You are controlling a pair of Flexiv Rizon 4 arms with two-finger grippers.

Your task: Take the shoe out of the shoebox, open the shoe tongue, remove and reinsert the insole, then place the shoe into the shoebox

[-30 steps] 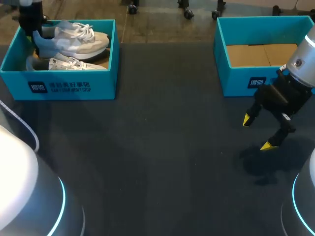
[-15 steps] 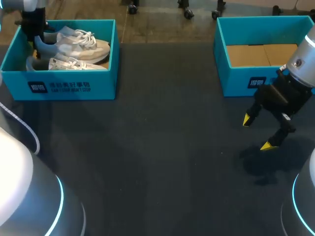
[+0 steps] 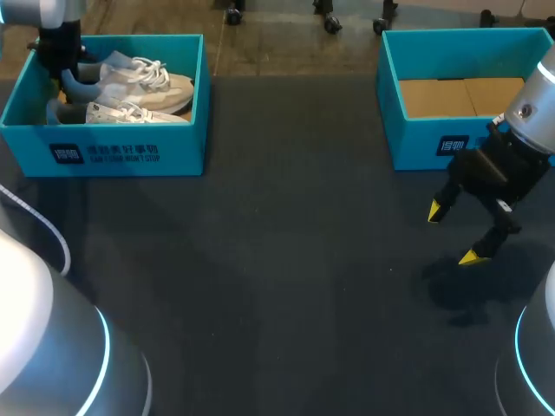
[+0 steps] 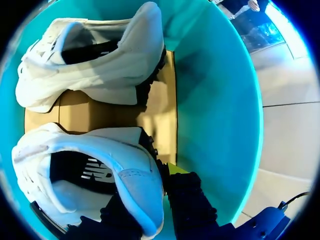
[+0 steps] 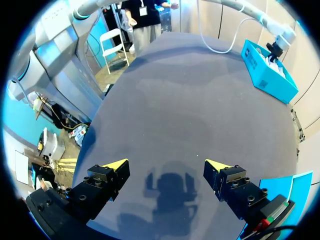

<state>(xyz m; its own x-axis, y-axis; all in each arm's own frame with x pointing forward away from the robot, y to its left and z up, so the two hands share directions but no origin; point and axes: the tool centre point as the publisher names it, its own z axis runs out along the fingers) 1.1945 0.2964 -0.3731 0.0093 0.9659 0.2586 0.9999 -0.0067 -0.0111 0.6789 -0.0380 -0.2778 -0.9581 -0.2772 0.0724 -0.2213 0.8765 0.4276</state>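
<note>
Two white sneakers lie in the teal shoebox (image 3: 130, 152) at the table's far left. My left gripper (image 3: 62, 74) is down inside the box, shut on the heel of the far shoe (image 3: 143, 78). In the left wrist view its fingers (image 4: 186, 197) clamp the heel collar of that shoe (image 4: 90, 175), one inside and one outside. The second shoe (image 4: 95, 65) lies ahead of the gripper, and in the head view this second shoe (image 3: 121, 113) lies against the front wall. My right gripper (image 3: 451, 234) hangs open over bare table and holds nothing. Its yellow tips stand wide apart around the right gripper (image 5: 167, 165).
A second teal shoebox (image 3: 468, 143) stands at the far right with only brown cardboard in it, just behind my right gripper. The dark table top (image 3: 277, 260) stretches between the two boxes and toward the front edge.
My left arm has shifted slightly at the box's far left corner, and the held shoe has moved a little with it. The right arm has stayed still.
</note>
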